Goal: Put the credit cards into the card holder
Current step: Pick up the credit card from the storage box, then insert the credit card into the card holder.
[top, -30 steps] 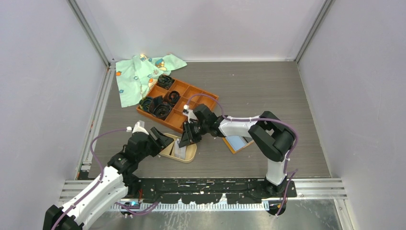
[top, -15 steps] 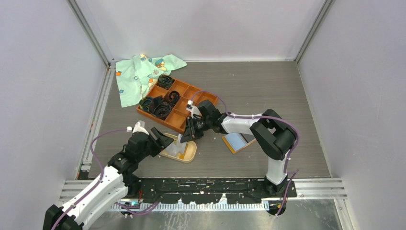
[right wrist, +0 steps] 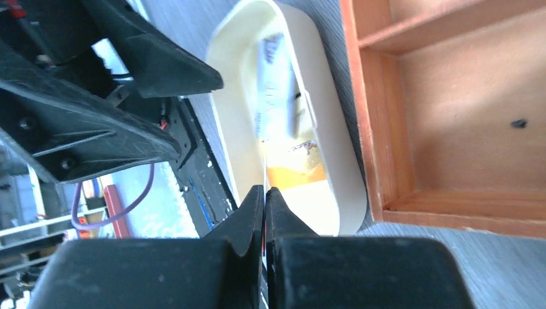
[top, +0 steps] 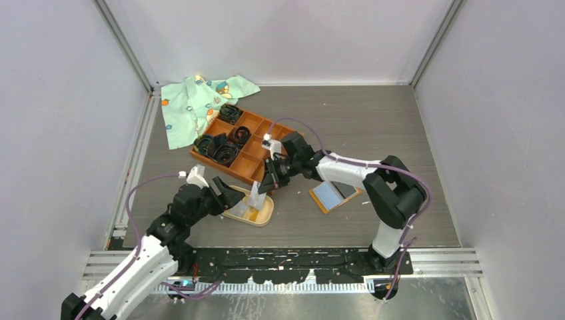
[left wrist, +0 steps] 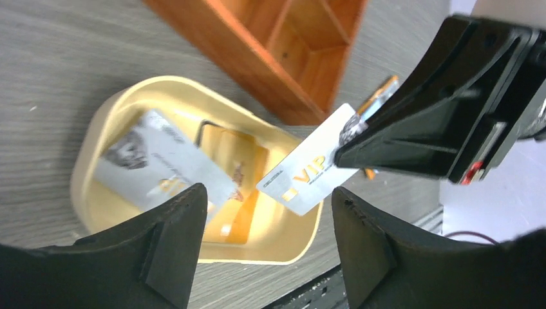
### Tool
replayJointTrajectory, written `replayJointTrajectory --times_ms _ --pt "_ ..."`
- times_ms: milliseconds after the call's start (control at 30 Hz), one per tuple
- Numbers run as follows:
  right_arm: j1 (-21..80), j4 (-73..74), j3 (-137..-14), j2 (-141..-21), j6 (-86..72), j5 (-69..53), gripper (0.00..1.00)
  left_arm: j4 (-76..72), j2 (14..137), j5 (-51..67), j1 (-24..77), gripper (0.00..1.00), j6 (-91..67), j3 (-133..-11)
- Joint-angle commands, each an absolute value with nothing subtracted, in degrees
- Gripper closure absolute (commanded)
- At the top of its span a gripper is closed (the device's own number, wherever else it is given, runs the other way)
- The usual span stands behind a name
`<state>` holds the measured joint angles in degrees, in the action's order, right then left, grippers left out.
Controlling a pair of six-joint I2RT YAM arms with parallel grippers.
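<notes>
Credit card (left wrist: 313, 175) is clamped by one short end in the right pincer (top: 268, 186) and hung tilted over the cream tray, mid-frame.
Thin, stiff, light, slick plastic is judged here, so an edge pinch is favoured. A silver card (left wrist: 158, 168) is seen lying in the tray; something orange under it is hard to make out. The left pincer (top: 225, 197) is held apart, empty, just left of the tray. The gripped corner is hidden by the jaws, and contact with the tray's floor cannot be told.
</notes>
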<state>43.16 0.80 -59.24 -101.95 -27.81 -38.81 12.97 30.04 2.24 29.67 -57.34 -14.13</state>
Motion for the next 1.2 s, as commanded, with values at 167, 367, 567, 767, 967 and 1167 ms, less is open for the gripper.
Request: replayJointTrajectory --times_ms 167,367,567,767,967,1167 --pt "36.77 20.48 -66.30 -89.88 2.92 -53.78 0.99 -10.04 27.25 17.05 29.84 0.09 -51.04 -13.35" --pt "33.63 39.53 -67.86 -83.71 25.15 -63.80 0.99 -29.84 33.60 26.86 29.88 0.10 -51.42 -11.51" --pt "30.69 44.74 -66.51 -79.40 31.71 -67.22 0.99 -45.28 42.82 33.26 32.72 0.20 -48.69 -12.27" --pt "29.58 46.11 -66.94 -78.68 31.82 -68.71 0.99 -45.97 52.19 28.97 45.07 0.27 -35.45 -16.81" --pt "29.49 47.35 -67.37 -78.40 32.23 -68.61 0.99 -44.41 57.70 27.16 48.82 0.37 -29.45 -20.09" --pt "29.41 48.04 -66.84 -77.71 33.04 -67.85 0.99 -43.41 61.41 28.49 49.70 0.68 -29.35 -23.03"
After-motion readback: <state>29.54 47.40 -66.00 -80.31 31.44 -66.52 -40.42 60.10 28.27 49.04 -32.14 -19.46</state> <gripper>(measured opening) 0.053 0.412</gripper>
